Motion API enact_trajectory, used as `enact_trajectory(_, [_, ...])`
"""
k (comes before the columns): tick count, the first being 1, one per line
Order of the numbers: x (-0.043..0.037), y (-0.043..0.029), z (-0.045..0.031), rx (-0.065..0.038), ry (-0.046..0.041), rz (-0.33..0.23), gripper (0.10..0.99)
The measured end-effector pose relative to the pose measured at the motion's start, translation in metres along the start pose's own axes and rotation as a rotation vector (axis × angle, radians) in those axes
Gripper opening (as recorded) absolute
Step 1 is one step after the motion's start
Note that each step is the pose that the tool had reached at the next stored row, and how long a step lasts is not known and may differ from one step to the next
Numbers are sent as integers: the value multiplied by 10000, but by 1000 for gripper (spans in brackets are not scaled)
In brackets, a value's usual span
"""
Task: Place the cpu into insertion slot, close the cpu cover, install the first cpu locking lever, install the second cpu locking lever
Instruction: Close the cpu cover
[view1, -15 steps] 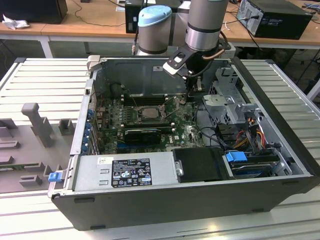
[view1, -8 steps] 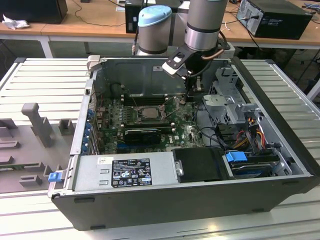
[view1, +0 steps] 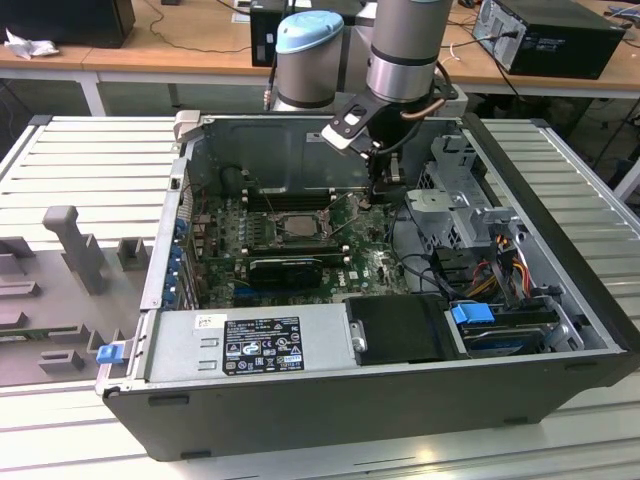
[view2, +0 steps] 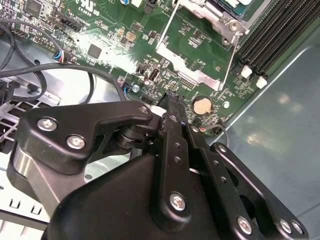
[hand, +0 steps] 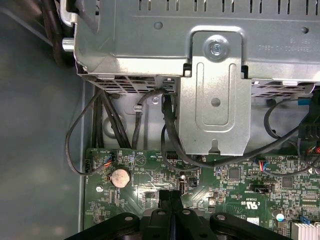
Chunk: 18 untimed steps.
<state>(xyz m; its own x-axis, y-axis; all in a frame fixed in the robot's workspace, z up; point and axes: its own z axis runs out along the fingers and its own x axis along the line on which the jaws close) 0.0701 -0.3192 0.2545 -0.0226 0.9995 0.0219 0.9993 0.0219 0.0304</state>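
Observation:
Inside the open computer case, the insertion slot (view1: 295, 226) sits on the green motherboard (view1: 365, 262), ringed with silvery metal. In the second wrist view the silvery cpu cover (view2: 216, 11) lies flat over it, and a pale face in its window looks like the cpu (view2: 236, 2). Thin wire locking levers (view2: 228, 57) (view2: 167, 30) stick out from the socket over the board, toward my gripper. My gripper (view1: 377, 198) hangs low over the board, on the exterior view's right of the socket. Both wrist views show its black fingers (view2: 171, 107) (hand: 170, 200) pressed together, shut with nothing visible between them.
A black card with a heatsink (view1: 285, 268) lies in front of the socket. Long black memory slots (view2: 272, 35) flank it. A coin battery (hand: 120, 177) and black cables (hand: 75, 145) are close to the fingertips, below a metal drive cage (hand: 215, 100). The power supply (view1: 250, 340) fills the case front.

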Motion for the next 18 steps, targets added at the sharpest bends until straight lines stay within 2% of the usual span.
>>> enact_trajectory(18, [1,-54,8,0,0,0,106])
